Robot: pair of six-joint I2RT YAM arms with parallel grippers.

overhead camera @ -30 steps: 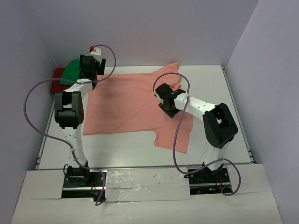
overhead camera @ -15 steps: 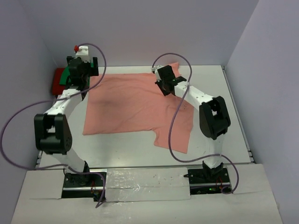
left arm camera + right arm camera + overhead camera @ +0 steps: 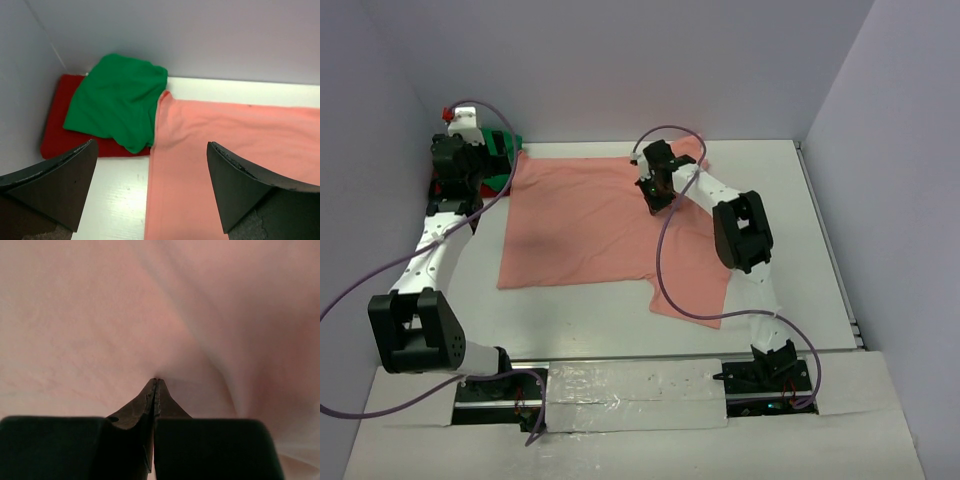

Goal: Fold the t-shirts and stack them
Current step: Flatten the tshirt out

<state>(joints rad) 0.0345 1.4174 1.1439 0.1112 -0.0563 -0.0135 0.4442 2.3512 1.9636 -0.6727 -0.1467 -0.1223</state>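
Note:
A salmon-pink t-shirt [image 3: 580, 220] lies spread flat across the table, one sleeve reaching toward the front right. My right gripper [image 3: 653, 190] is down on its right-middle part, well in from the back edge. In the right wrist view its jaws [image 3: 156, 380] are shut, pinching the pink cloth [image 3: 75, 315], and creases fan out from the tips. A folded green t-shirt [image 3: 117, 95] rests on a folded red t-shirt [image 3: 55, 125] in the back left corner. My left gripper [image 3: 151, 144] hangs wide open above the pink shirt's back left corner [image 3: 225, 130], holding nothing.
Grey walls close in the table at the back, left and right. The green and red pile [image 3: 503, 148] sits against the left wall, right beside the left gripper [image 3: 470, 160]. Purple cables loop from both arms, and one trails over the pink shirt's front right part.
The right gripper has shut and moved back and left to the shirt's right-middle part. The left arm has swung up and left, its gripper still open.

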